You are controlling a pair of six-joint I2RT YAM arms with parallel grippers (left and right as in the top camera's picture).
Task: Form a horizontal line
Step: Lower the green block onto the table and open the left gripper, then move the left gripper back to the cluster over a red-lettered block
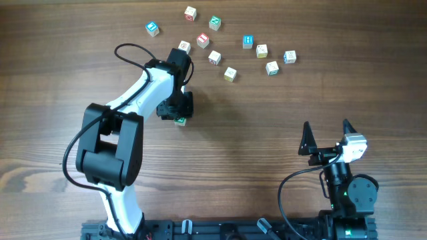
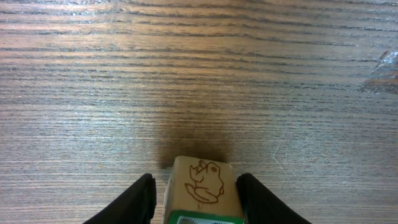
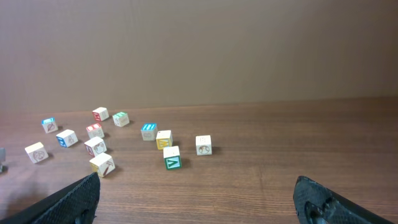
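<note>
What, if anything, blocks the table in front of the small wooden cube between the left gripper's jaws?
Nothing visible: the left wrist view shows bare wooden table directly ahead of the green-edged wooden cube; the scattered letter cubes lie apart, farther up.

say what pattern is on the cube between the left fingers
Cube: outlined animal on bare wood; left wrist view.

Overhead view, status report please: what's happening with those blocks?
Left gripper straddling green-faced cube, grip unclear. Right gripper open, empty. No line yet; other cubes scattered. Nothing blocking.
</note>
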